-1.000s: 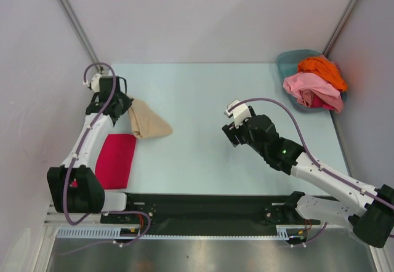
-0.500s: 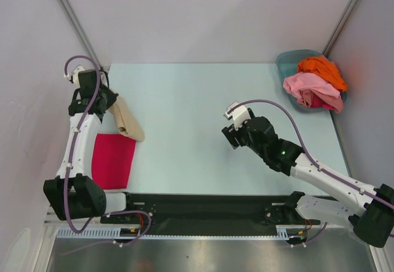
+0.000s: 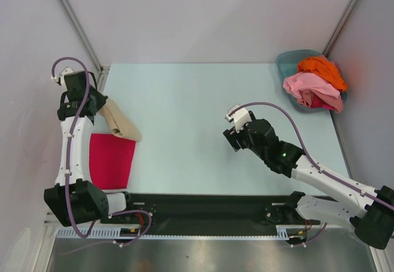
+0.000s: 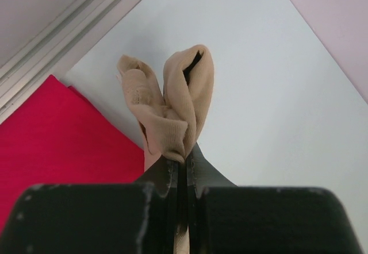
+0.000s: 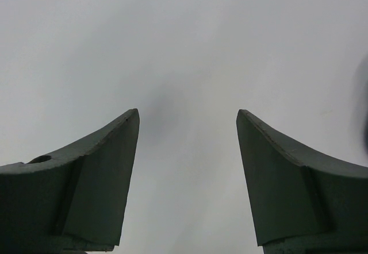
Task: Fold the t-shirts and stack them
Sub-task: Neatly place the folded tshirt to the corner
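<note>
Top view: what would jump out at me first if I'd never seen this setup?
At the table's far left, the left gripper pinches a bunched tan t-shirt, next to a flat folded magenta-red t-shirt. In the far right corner, a teal basin brims with orange and pink t-shirts. The right gripper hangs open and empty mid-table.

No readable text, labels, brands or numbers anywhere in views.

Bright, even overhead light; only faint, soft shadows on the pale blue-green tabletop (image 3: 184, 100). Dull glare on the brushed metal strip (image 3: 203, 256) at the near edge. Right wrist view greyer, my dark wedge-shaped fingers (image 5: 98, 179) slightly soft. Left wrist view sharp on the crumpled tan cloth t-shirt (image 4: 172, 104); black gripper housing (image 4: 86, 219) underexposed.
</note>
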You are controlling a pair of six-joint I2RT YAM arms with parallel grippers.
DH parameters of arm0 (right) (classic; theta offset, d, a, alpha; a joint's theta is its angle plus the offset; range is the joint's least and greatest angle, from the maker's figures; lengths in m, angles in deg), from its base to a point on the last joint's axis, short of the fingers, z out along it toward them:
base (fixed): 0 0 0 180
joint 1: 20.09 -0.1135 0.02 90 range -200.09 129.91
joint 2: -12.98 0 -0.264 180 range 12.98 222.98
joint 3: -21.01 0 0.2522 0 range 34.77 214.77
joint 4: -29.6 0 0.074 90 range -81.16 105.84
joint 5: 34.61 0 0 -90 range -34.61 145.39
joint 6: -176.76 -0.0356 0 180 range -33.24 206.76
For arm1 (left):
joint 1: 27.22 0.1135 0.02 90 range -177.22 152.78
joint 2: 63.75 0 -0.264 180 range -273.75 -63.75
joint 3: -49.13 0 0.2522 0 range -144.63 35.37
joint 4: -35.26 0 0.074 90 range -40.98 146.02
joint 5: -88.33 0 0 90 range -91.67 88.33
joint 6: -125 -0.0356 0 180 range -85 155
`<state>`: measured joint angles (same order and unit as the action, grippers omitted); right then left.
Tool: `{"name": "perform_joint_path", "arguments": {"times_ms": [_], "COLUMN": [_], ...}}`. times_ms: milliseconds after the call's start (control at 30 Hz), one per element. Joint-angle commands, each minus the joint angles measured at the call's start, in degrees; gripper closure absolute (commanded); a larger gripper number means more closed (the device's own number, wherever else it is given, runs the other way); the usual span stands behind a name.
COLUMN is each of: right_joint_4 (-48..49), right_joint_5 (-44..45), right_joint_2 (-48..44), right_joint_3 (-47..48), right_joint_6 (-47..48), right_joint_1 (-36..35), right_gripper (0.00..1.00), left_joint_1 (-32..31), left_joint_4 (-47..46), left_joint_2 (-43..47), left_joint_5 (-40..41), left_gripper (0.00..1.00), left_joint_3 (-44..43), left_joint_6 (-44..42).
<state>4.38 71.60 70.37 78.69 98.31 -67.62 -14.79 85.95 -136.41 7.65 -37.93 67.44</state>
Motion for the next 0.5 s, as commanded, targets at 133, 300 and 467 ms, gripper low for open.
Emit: {"name": "perform_joint_path", "arguments": {"times_ms": [133,300,467], "right_joint_4": [1.27,1.45,2.15], "right_joint_5": [0.05,-0.74,-1.35], "right_joint_2": [-1.05,-0.61,0.09], "right_joint_3": [-0.5,-0.5,-0.24], "right_joint_6": [-1.0,-1.09,-1.18], "right_joint_1": [-0.28,-0.28,-0.28], "right_gripper": [0.27,0.27,0.27], "left_joint_1": [4.01,6.55,7.17], "left_joint_4": [-1.33,-1.24,-1.86], "left_joint_2": [3.49,4.37,4.99], "left_joint_5": [-2.2,-2.9,-4.22], "left_gripper": [1.0,1.0,1.0], "left_joint_3": [0.26,1.66,4.3], "left_joint_6": [-3.35,-4.14,-3.45]}}
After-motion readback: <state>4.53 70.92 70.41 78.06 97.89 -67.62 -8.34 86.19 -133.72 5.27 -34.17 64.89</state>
